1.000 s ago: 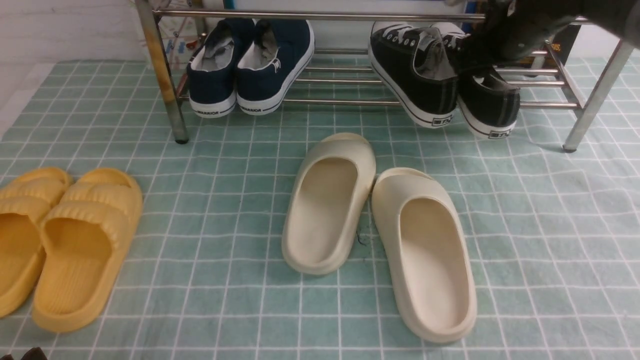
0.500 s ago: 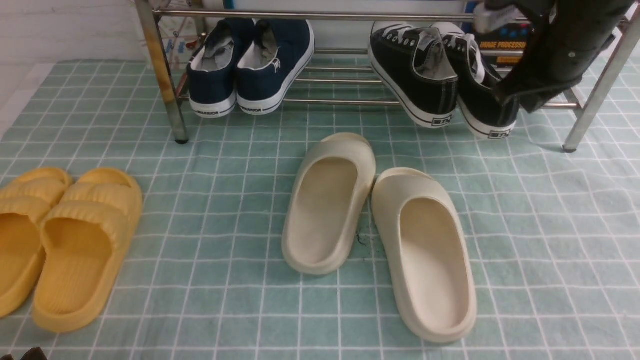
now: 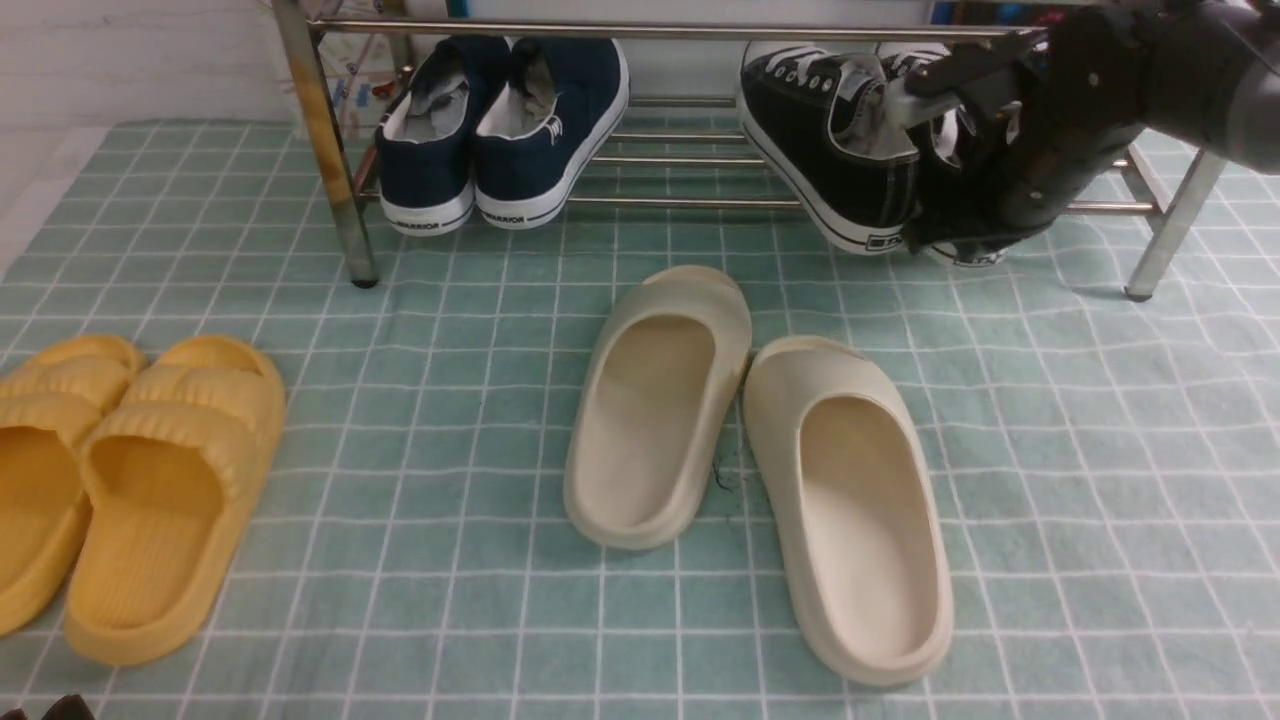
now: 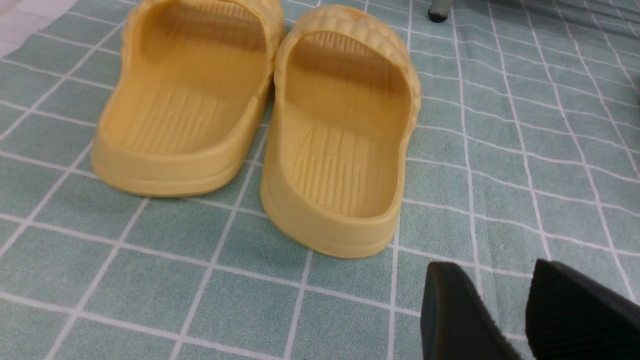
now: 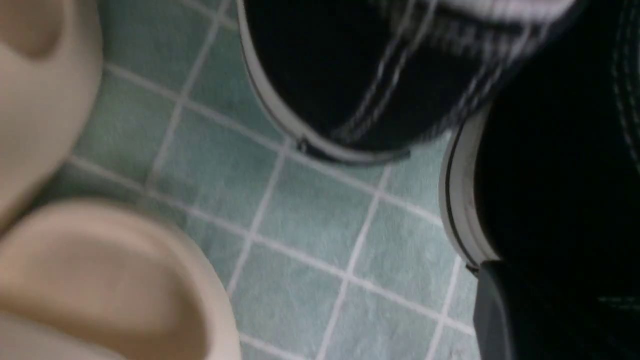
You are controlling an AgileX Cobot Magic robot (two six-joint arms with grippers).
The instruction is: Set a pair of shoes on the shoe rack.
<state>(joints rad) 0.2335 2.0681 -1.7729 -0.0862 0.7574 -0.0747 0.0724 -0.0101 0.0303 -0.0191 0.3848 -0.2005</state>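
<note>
Front view: the outer black sneaker (image 3: 967,257) sits on the low tubes of the shoe rack (image 3: 670,204), partly hidden behind the right gripper (image 3: 925,236). Its mate, the inner black sneaker (image 3: 800,112), lies just beside it, on the gripper's left, heel projecting over the front tube. The right gripper's fingers are together at the outer sneaker's heel; I judge they are nudging it, not gripping it. Further left of that gripper, on the same rack, stand the navy sneakers (image 3: 540,130). Nearer the robot than the gripper, on the floor, are the cream slippers (image 3: 650,420). The left gripper (image 4: 492,267) has its fingers apart, near the yellow slippers (image 4: 335,150).

The canvas should be light and soft, likely to dent at the collar or side under a push, while the rubber sole should be stiffer and grip the metal somewhat. To straighten a shoe, closed fingertips low against the heel rubber look best; for a lift, one finger inside the heel collar and one outside. Pressing high could tip the shoe or fold its back, and a sideways shove would probably carry both shoes along.
</note>
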